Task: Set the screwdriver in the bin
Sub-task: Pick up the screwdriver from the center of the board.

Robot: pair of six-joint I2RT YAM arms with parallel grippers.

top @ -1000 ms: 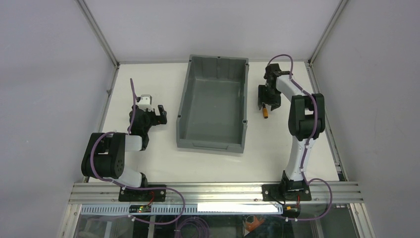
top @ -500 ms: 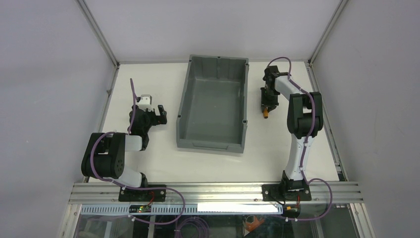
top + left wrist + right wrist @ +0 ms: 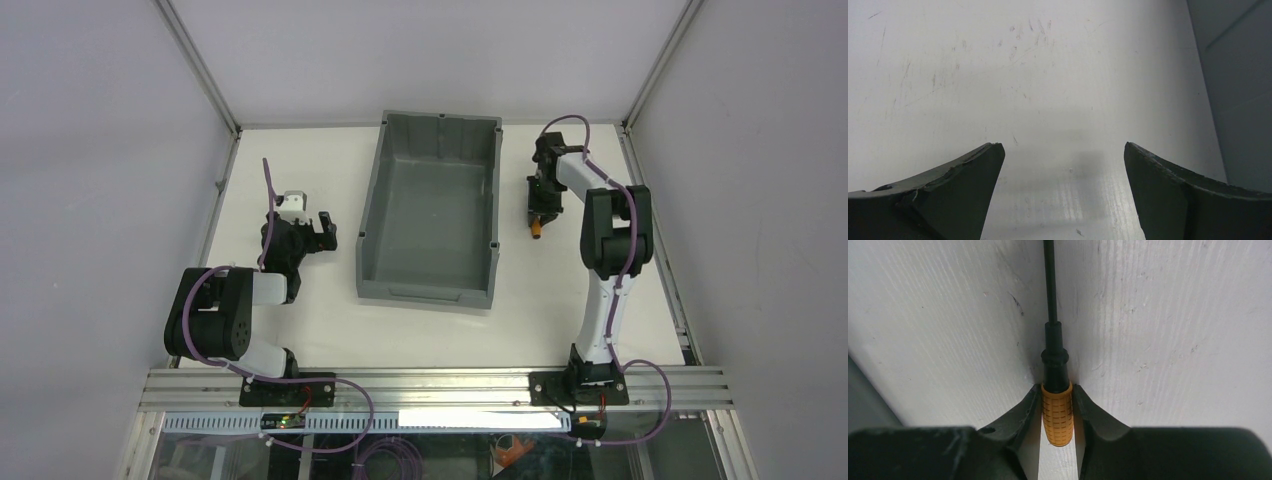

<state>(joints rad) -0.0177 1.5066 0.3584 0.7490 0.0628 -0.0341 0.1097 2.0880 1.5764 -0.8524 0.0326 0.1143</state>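
The right claw (image 3: pixel 1056 388) pinches the orange handle of the screwdriver (image 3: pixel 1057 412). The screwdriver seems to lie on the white tabletop (image 3: pixel 1158 315), just right of the dark grey bin (image 3: pixel 430 220), beside its middle. The left claw (image 3: pixel 1063 146) is spread wide over the tabletop, left of the bin.

A white table (image 3: pixel 330 330), marked with fine scratches (image 3: pixel 1018 47), stands between plain grey walls (image 3: pixel 90 150). 2 metal posts (image 3: pixel 197 65) slant up from its far corners. A ribbed metal rail (image 3: pixel 440 385) runs along the near edge, and something small and orange (image 3: pixel 513 450) shows below it.
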